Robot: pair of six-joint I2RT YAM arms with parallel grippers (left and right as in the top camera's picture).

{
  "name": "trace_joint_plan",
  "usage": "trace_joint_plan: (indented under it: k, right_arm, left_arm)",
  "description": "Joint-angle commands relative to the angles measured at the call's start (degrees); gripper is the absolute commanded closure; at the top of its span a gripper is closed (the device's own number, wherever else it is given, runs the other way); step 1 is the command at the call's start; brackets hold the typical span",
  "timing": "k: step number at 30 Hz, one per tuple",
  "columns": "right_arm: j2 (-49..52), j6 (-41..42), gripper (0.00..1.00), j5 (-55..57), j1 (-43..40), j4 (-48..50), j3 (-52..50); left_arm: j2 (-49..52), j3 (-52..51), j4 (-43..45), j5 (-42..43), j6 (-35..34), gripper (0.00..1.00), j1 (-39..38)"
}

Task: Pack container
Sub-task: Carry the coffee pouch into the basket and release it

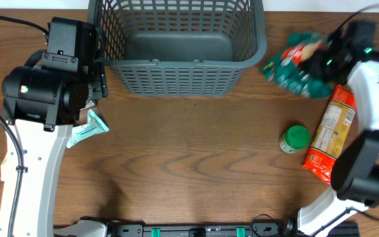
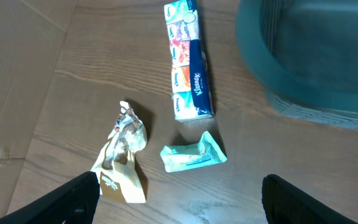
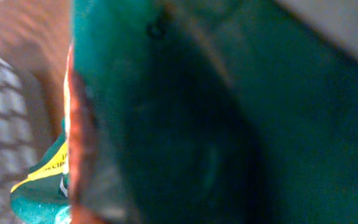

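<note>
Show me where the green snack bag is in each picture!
Overhead: the green bag sits upper right, in the right claw.
Left wrist: not in it.
Right wrist: fills most of the picture, blurry.
Shared landmark: the grey basket: top centre overhead, top right for left wrist, left edge for right wrist.

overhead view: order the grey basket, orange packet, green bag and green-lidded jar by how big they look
1. grey basket
2. orange packet and green bag: too close to rank, the bag is partly hidden
3. green-lidded jar
</note>
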Motion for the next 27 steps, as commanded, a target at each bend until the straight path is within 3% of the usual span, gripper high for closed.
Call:
trace_joint_plan:
  k: [1,7,15,20,27]
  right_arm:
    - [-8.04,0.59,0.99,2.82,0.31,-2.34,9.68]
    - [-12.07,-5.44,0.99,2.91,3.76,-5.05,19.15]
    - [-15.89,-22.67,0.99,2.91,19.08,3.80,21.57]
    - [-13.33,-32.04,0.99,2.97,29.46,8.13,21.57]
    - [-4.09,-33.90,0.99,2.91,34.23,11.34,21.57]
  left_arm:
    - [-0.26,0.22,-0.20,-0.50,-0.24,0.16,0.28]
    - [-0.26,0.22,-0.20,-0.52,-0.24,0.16,0.28]
    - [-0.26,0.22,-0.70,-0.50,-0.24,0.16,0.28]
    - [-0.26,0.22,-1.07,-0.52,-0.24,0.16,0.28]
    - [-0.26,0.22,-1.07,-0.50,-0.24,0.16,0.28]
